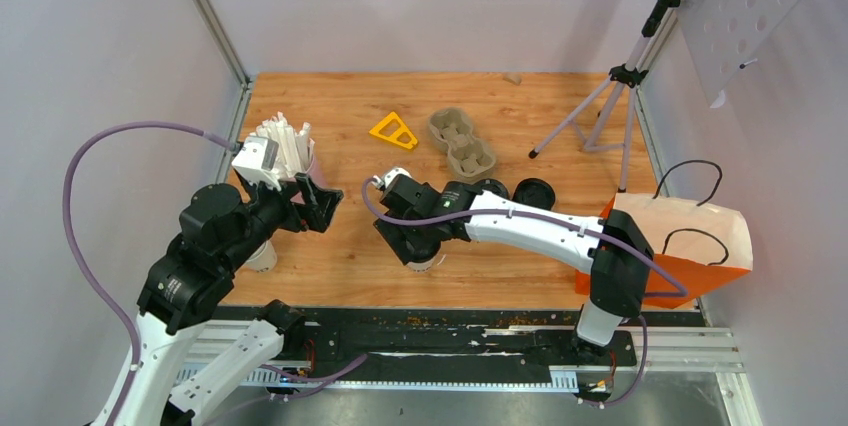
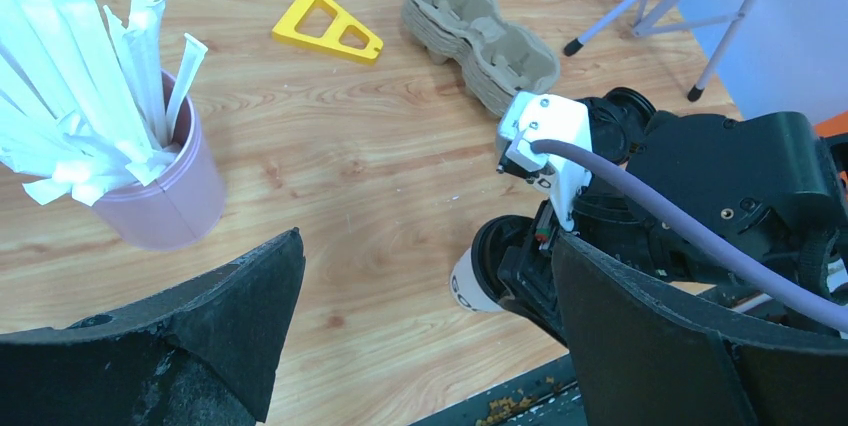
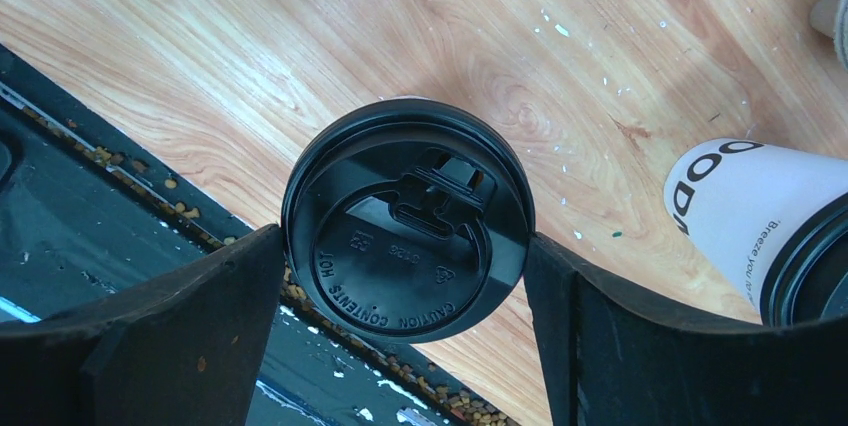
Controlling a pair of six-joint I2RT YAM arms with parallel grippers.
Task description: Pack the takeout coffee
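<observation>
Two arms reach over the wooden table (image 1: 350, 266). In the top view the left arm is folded at 9 o'clock, and the left gripper (image 1: 322, 204) points towards 3 o'clock. The pink cup of straws (image 1: 290, 151) is at its 11 o'clock. The right arm stretches low from its base towards 9 o'clock. The right gripper (image 1: 412, 244) points down over one lidded cup (image 1: 428, 264), which stands near the 6 o'clock edge of the table. Two other lidded cups (image 1: 490, 189) stand at 2 o'clock from it, the pulp carrier (image 1: 462, 141) is beyond them, and the paper bag (image 1: 690, 231) is at the 3 o'clock edge. Bare wood lies between the two grippers.

In the left wrist view the left fingers (image 2: 230, 326) stand fully apart and hold nothing. The right gripper with its cup is at 3 o'clock, close to one finger.

In the right wrist view the right fingers (image 3: 170, 336) stand wide on both sides of the black lid (image 3: 400, 276), right at its rim. Whether they press it, I cannot tell. The table edge runs just beside the cup at 7 o'clock, and open wood lies towards 12 o'clock.
</observation>
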